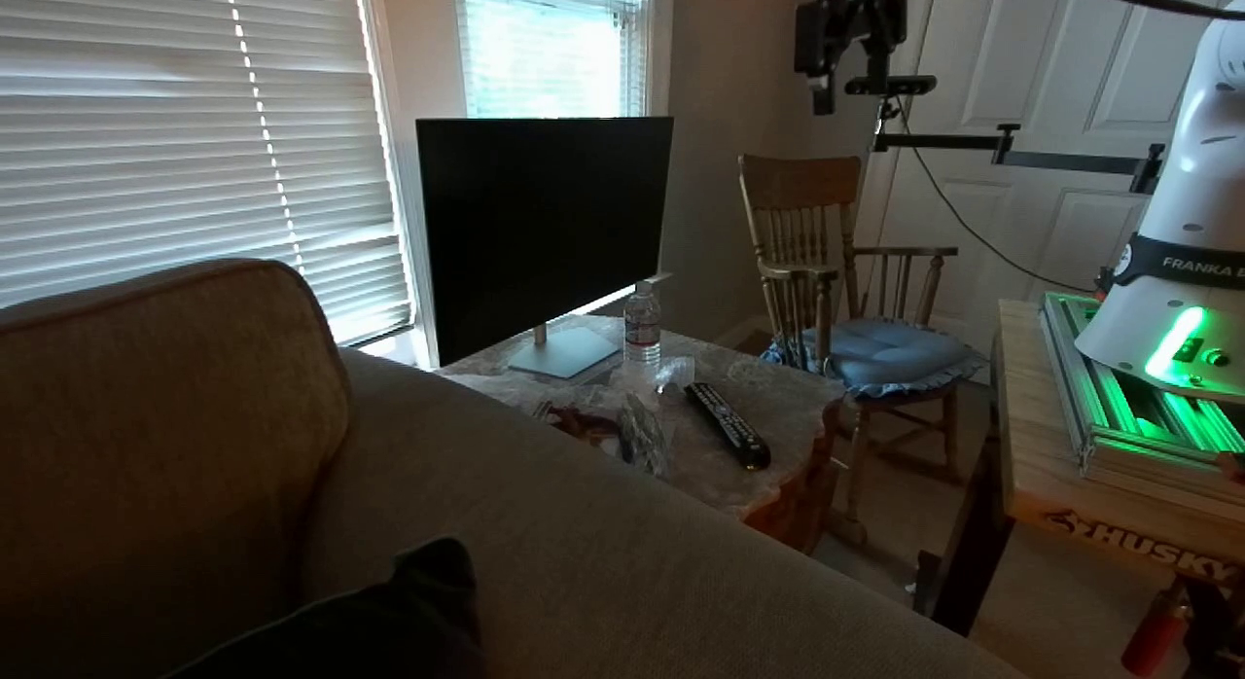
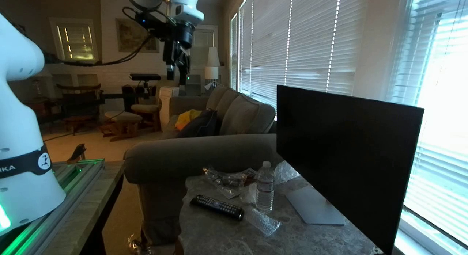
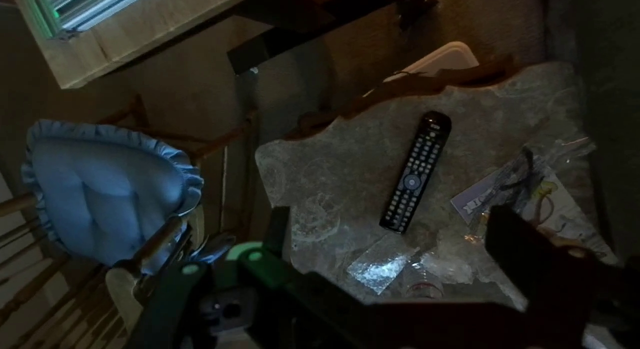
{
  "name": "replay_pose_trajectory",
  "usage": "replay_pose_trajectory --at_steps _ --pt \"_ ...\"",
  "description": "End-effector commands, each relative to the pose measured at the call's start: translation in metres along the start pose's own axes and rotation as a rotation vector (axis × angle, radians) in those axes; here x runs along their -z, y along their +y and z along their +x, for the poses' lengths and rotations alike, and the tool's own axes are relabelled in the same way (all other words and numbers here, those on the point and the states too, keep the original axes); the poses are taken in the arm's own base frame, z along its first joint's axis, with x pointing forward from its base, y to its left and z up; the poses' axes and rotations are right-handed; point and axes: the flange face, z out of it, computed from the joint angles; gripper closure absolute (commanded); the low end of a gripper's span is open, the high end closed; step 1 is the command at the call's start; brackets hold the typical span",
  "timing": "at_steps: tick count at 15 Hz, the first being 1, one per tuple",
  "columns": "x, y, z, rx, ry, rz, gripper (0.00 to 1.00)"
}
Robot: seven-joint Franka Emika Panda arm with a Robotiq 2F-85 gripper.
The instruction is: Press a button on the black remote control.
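The black remote control (image 1: 728, 426) lies flat on a stone-topped side table (image 1: 793, 421), buttons up. It also shows in an exterior view (image 2: 217, 207) and in the wrist view (image 3: 416, 171), where its keys and round pad are visible. My gripper (image 3: 390, 215) is open, its two dark fingers wide apart with nothing held between them. In both exterior views the gripper (image 1: 850, 90) (image 2: 176, 76) hangs high above the table's height, well apart from the remote, fingers pointing down.
A large black monitor (image 1: 545, 232) stands on the table. A clear water bottle (image 2: 265, 187) stands upright near the remote. Plastic wrap (image 3: 382, 264) and a bagged packet (image 3: 530, 189) lie around it. A sofa arm (image 2: 204, 149) borders the table. A chair with a blue cushion (image 3: 110, 189) stands nearby.
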Motion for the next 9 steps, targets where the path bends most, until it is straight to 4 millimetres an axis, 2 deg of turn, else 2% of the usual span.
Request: replay_pose_trajectory --at_steps 1,5,9 --pt "-0.036 -0.030 0.045 -0.019 -0.002 -0.005 0.00" --pt "-0.088 -0.038 0.093 -0.073 0.056 0.007 0.00" --pt "-0.139 -0.039 0.133 -0.182 0.035 0.034 0.00"
